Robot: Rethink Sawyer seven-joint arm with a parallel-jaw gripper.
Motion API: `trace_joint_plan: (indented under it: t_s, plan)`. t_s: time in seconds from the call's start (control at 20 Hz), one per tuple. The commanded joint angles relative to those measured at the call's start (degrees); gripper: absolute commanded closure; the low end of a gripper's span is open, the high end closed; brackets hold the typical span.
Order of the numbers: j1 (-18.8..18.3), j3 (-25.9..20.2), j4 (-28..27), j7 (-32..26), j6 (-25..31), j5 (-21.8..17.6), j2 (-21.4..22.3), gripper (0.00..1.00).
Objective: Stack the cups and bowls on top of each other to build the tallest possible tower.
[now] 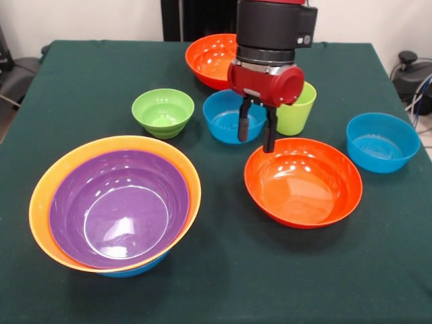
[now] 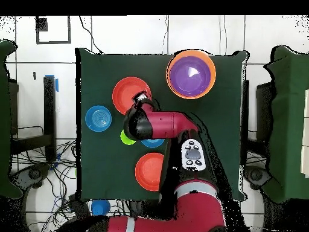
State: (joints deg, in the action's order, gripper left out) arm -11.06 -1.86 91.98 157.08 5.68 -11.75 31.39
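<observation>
Your tower (image 1: 115, 202) sits at about 8 o'clock on the desk (image 1: 223, 283) in the front view: a purple bowl (image 1: 118, 206) nested inside a big orange bowl (image 1: 42, 196), with a blue bowl (image 1: 135, 270) peeking out beneath at the lower edge. In the overhead view you find the same stack at 1 o'clock.

You see the lime-green cup (image 1: 297, 111) standing upright just right of centre, partly hidden behind the arm's red wrist (image 1: 266, 82). At its 9 o'clock is a second blue bowl (image 1: 226, 120), and further at 9 o'clock the small lime-green bowl (image 1: 163, 112). All three rest separately on the green cloth.

A red-orange bowl (image 1: 304, 185) lies at 4 o'clock from centre, near the cup but not touching it. Another red-orange bowl (image 1: 209, 59) sits at 12 o'clock, partly behind the arm. A third blue bowl (image 1: 382, 142) stands at 3 o'clock, close beside the nearer red-orange bowl.

Your end effector (image 1: 256, 131) hangs from above, its two dark fingers (image 1: 243, 125) spread apart and holding nothing. One finger shows in front of the central blue bowl; the tip of the other overlaps the far rim of the nearer red-orange bowl. You cannot tell from these views whether it touches that rim.

Beyond the desk's edge in the overhead view, a blue round object (image 2: 100, 207) lies on the floor at 7 o'clock, among cables (image 2: 54, 175).
</observation>
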Motion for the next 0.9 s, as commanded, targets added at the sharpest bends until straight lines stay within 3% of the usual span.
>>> trace_joint_plan:
  t_s: [0.05, 0.4, 0.6, 0.9]
  plan:
    - [1.43, -2.72, 3.00, -0.83, 5.11, -1.35, -2.10, 0.00]
    - [3.04, -1.16, 3.04, 0.41, 5.43, -0.43, -2.10, 0.00]
    - [6.63, 3.78, 2.81, 4.20, 7.00, 2.19, -2.63, 0.00]
    - [8.89, 8.08, 4.06, 6.99, 6.83, 5.83, -4.16, 0.00]
